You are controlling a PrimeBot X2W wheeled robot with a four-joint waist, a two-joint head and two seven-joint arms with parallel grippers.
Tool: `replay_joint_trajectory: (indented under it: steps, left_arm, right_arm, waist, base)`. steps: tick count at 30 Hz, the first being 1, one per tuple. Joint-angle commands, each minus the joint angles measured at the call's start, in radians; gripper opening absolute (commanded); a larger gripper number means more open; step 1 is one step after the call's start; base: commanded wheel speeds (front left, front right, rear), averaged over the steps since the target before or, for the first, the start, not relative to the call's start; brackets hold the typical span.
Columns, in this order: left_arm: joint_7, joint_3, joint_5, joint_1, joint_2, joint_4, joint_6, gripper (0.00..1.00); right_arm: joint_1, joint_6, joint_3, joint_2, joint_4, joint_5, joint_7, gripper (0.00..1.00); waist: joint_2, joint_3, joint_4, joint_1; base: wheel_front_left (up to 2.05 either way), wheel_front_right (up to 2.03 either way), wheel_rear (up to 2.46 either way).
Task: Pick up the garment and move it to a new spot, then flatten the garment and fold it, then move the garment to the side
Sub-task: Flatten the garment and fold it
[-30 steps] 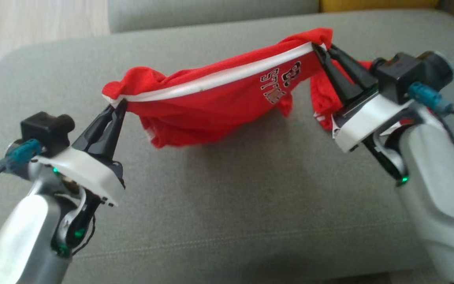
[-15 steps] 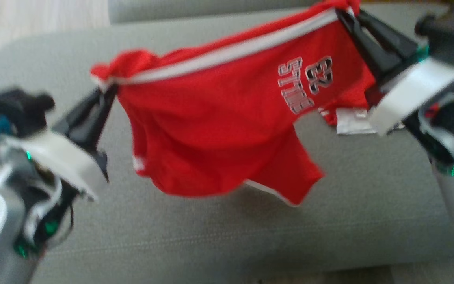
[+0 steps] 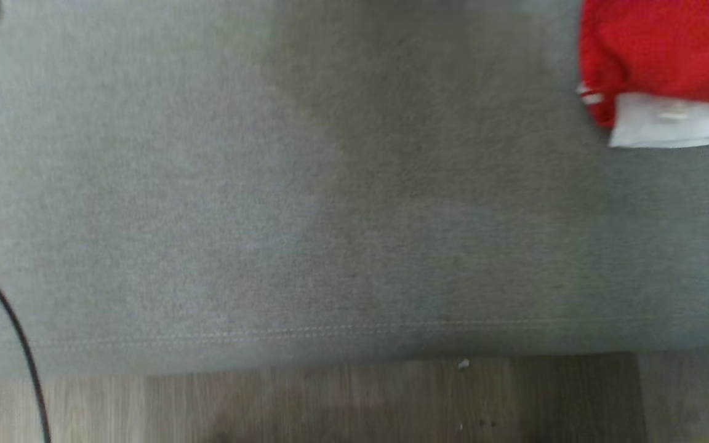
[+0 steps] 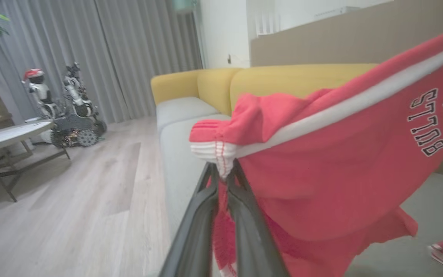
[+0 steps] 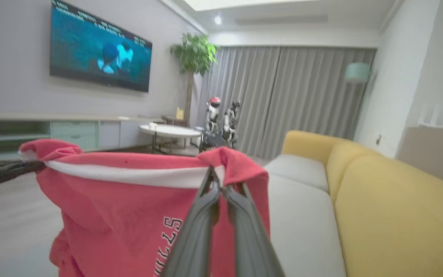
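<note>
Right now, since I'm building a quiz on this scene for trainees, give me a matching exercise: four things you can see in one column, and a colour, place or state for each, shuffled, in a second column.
Things:
1. garment
2. sofa backrest
3. television
4. left pincer

Descriptions:
A. yellow
B. mounted on the wall
C. shut on a corner of the cloth
D. red with a white band

Pairs: 1-D, 2-A, 3-B, 4-C.
</note>
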Motion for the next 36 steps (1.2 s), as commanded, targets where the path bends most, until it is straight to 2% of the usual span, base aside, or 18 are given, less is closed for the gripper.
replay_joint_trajectory:
  steps: [1, 3, 5, 10, 14, 19, 27, 31, 36]
  left_arm:
    - [-0.039, 0.042, 0.021, -0.067, 0.037, 0.017, -0.002, 0.00]
    - [-0.122, 0.028, 0.054, -0.118, 0.024, 0.103, -0.017, 0.00]
    - [-0.194, 0.021, 0.044, -0.130, 0.002, 0.218, -0.046, 0.00]
    - [-0.261, -0.032, 0.034, -0.054, -0.027, 0.357, -0.081, 0.00]
    - [-0.289, -0.070, 0.013, 0.050, -0.033, 0.439, -0.097, 0.00]
    - [-0.303, -0.125, 0.006, 0.182, -0.020, 0.502, -0.106, 0.00]
    - [-0.321, -0.196, 0.023, 0.318, 0.006, 0.546, -0.109, 0.00]
    - [-0.340, -0.260, 0.104, 0.344, 0.035, 0.553, -0.089, 0.00]
    - [-0.356, -0.281, 0.117, 0.378, 0.034, 0.557, -0.073, 0.00]
  right_arm:
    - [-0.042, 0.006, -0.021, 0.040, 0.011, -0.022, -0.053, 0.00]
    - [-0.072, 0.006, -0.059, 0.089, 0.101, -0.033, -0.132, 0.00]
    - [-0.076, 0.006, -0.071, 0.163, 0.226, -0.012, -0.180, 0.00]
    - [0.002, 0.006, -0.033, 0.205, 0.388, 0.057, -0.197, 0.00]
    - [0.089, 0.006, 0.041, 0.214, 0.484, 0.112, -0.153, 0.00]
    - [0.183, 0.006, 0.133, 0.188, 0.532, 0.206, -0.052, 0.00]
    - [0.267, 0.006, 0.252, 0.087, 0.520, 0.333, 0.123, 0.00]
    - [0.297, 0.006, 0.307, 0.034, 0.498, 0.371, 0.187, 0.00]
    - [0.328, 0.006, 0.385, -0.029, 0.459, 0.398, 0.247, 0.00]
  waist:
    - [0.0000, 0.088, 0.040, -0.0003]
    - [0.0000, 0.099, 0.052, -0.0003]
    - [0.0000, 0.119, 0.054, -0.0003]
    - [0.0000, 0.133, 0.069, -0.0003]
    - [0.0000, 0.123, 0.071, -0.0003]
    - [0.0000, 0.085, 0.069, -0.0003]
    - [0.0000, 0.007, 0.065, -0.0003]
    - [0.0000, -0.023, 0.064, -0.0003]
    - [0.0000, -0.055, 0.060, -0.0003]
  base:
    - [0.00, 0.00, 0.00]
    - [0.00, 0.00, 0.00]
    - [0.00, 0.00, 0.00]
    - [0.00, 0.00, 0.00]
    - [0.00, 0.00, 0.00]
    - [0.00, 0.00, 0.00]
    - [0.00, 0.00, 0.00]
    - [0.00, 0.00, 0.00]
    - [0.00, 0.00, 0.00]
